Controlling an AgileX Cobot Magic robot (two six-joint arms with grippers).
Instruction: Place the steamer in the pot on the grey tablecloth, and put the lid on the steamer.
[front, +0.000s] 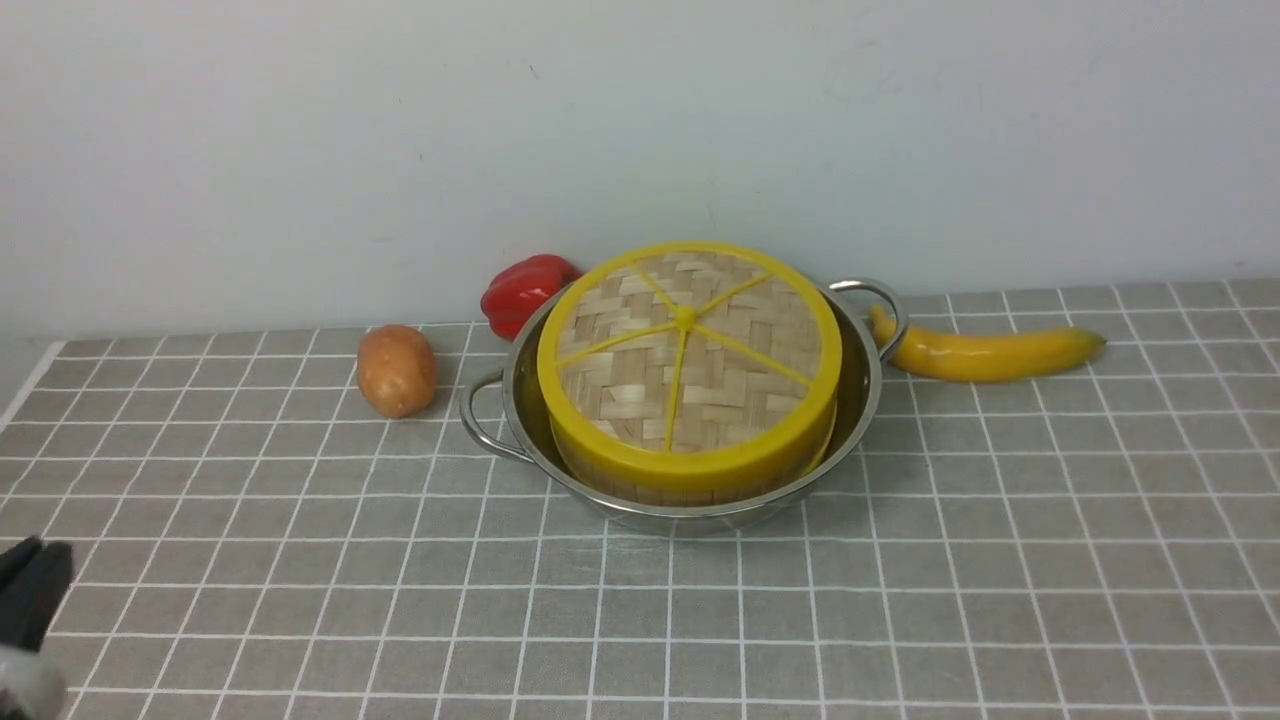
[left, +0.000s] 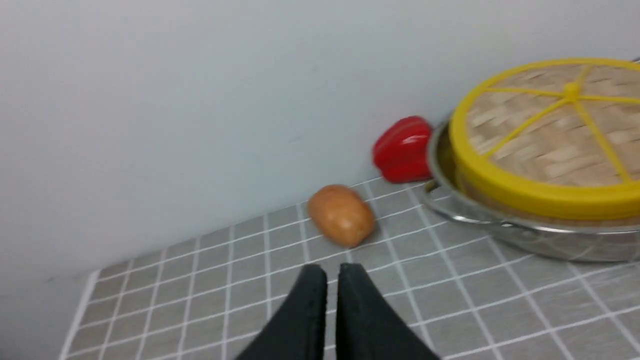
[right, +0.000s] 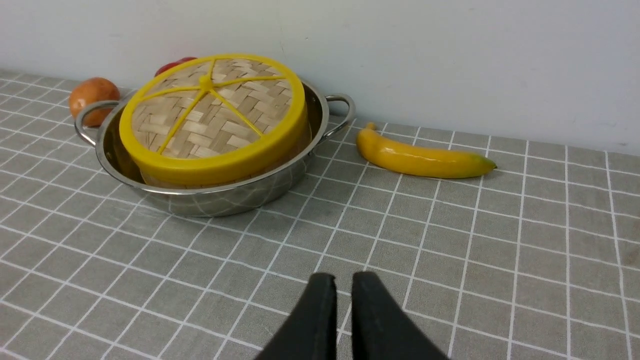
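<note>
Both placements look done: front view, lid (front: 688, 360) atop steamer (front: 640, 488) inside pot (front: 860, 400) on grey tablecloth (front: 900, 600); left wrist, left gripper (left: 332, 272) slightly parted, empty; right wrist, right gripper (right: 343, 281) likewise, nothing left.

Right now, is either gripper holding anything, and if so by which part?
Nothing is held. The left gripper and right gripper both hang empty above the grey tablecloth, jaws slightly apart, away from the pot.
</note>
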